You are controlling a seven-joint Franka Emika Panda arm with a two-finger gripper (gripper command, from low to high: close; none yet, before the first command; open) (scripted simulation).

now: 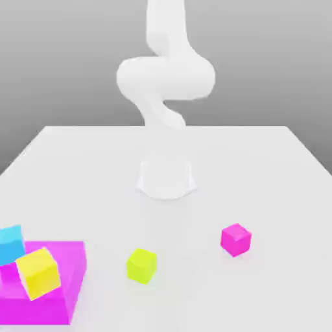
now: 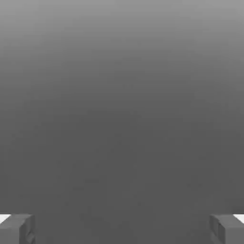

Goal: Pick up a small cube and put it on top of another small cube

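Claw (image 2: pixel 122 228) fingers stand spread wide apart in the hand view, nothing between them, with plain grey beyond. On the white tabletop (image 1: pixel 259 168), nearest at the exterior view's left, a large flat magenta block (image 1: pixel 61 285) carries a tilted yellow cube (image 1: pixel 39 272), with a cyan cube (image 1: pixel 11 244) just behind it. The small lime cube (image 1: pixel 141 266) sits near the front centre. Well apart to its right and slightly farther, the small magenta cube (image 1: pixel 235 239) rests alone. Farthest, the white arm (image 1: pixel 165 78) rises from its base (image 1: pixel 166 178).
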